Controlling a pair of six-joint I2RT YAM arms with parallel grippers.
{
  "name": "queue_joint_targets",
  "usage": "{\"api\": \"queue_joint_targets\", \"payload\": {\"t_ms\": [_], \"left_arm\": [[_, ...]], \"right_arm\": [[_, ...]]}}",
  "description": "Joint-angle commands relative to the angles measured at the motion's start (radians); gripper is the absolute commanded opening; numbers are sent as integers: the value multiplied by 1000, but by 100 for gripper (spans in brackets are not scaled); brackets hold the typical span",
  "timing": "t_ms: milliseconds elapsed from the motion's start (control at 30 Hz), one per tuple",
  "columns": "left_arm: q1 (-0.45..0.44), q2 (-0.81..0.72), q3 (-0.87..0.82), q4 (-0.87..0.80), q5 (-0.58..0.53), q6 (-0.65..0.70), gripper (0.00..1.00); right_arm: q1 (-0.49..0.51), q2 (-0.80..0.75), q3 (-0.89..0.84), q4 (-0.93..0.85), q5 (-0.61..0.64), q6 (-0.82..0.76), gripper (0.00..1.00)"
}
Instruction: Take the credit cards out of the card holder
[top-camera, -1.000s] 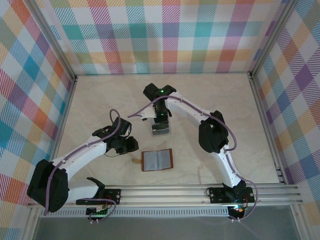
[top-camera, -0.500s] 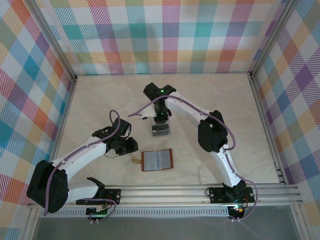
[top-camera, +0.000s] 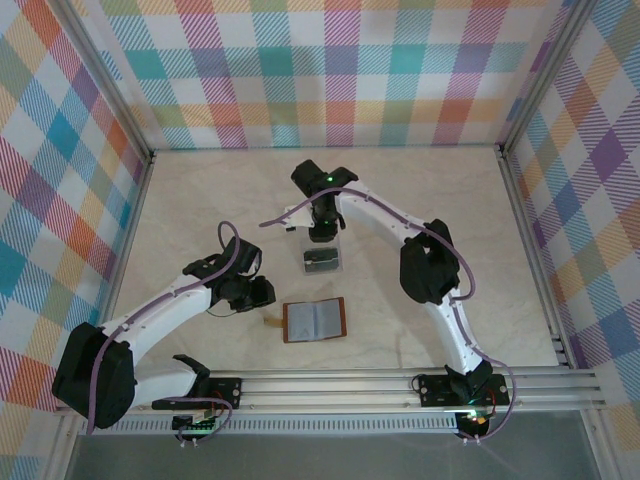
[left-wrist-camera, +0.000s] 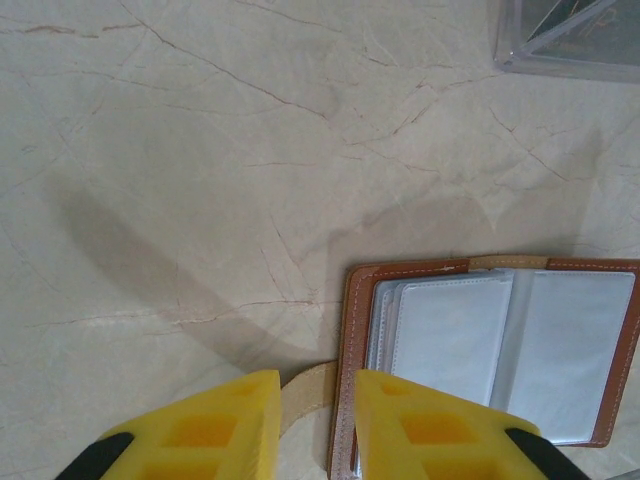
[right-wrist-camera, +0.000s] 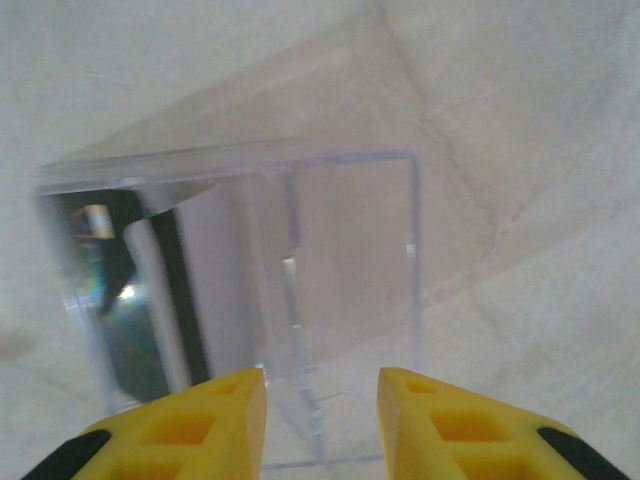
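Pale counter (top-camera: 450, 200): card holder (top-camera: 314, 320) open, pockets look empty; cards (right-wrist-camera: 215, 270) lie in box (right-wrist-camera: 350, 250) at 12 o'clock; my left gripper (left-wrist-camera: 310, 420) and right gripper (right-wrist-camera: 320, 420) gape, empty.

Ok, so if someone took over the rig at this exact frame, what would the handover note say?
Left gripper: fingers open, empty, either side of the wallet's tab.
Right gripper: fingers open, empty, at the clear box.
Wallet: lying open on the table, pockets look empty.
Pale card and dark card: inside the clear box.
Done: both cards appear to be out.
Left: probably only pulling the arms back.
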Motion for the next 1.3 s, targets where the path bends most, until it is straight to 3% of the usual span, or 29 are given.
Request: {"api": "queue_joint_targets", "payload": {"t_ms": [0,233,933,1133,1267], "left_arm": [[13,-14,-13,-17,7,5,27],[14,-16,-16,-18,15,5,27],[13,-46,-37,-18,14,-2,27],[13,-50,-35,-20,12,-1,27],[14,-44,-34,-14,18,0,27]], "right_arm": [[-1,-76,-36,-81,-115,27,40],[-5,-54,-111,6,-94,17,43],[-18,-35,-115,179,28,26,47],[-17,-68,-103,56,-108,32,47],[-17,-66,-111,9,-131,36,48]]}}
